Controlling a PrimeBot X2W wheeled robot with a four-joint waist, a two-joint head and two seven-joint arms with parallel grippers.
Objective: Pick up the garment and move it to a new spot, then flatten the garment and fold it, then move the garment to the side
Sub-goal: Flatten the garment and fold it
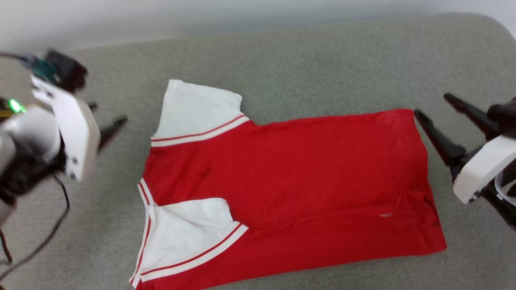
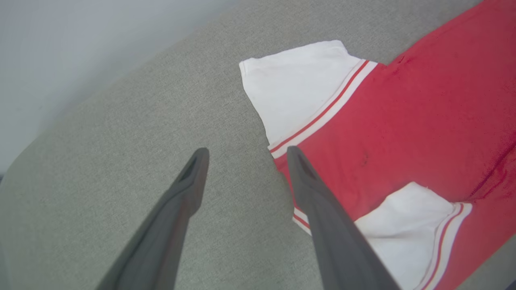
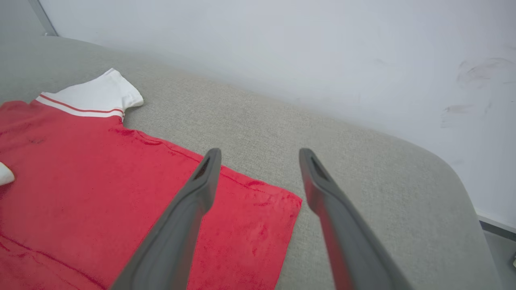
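The garment (image 1: 282,169) lies flat on the grey upholstered surface (image 1: 306,64), a red jersey with its collar end at the left and its hem at the right. Its near long side is folded over, so one white striped sleeve rests on the red cloth, while the other sleeve sticks out at the far left. My left gripper (image 1: 108,113) hovers open just left of the collar end, holding nothing; the left wrist view has its fingers (image 2: 246,152) beside the garment (image 2: 423,121). My right gripper (image 1: 432,104) stands open off the hem's far corner, and its fingers (image 3: 260,152) straddle that corner of the garment (image 3: 80,181).
A pale wall (image 3: 282,48) runs behind the surface's rounded far edge. A black cable (image 1: 60,217) dangles from my left arm over the near left part of the surface. Bare grey cloth surrounds the garment on every side.
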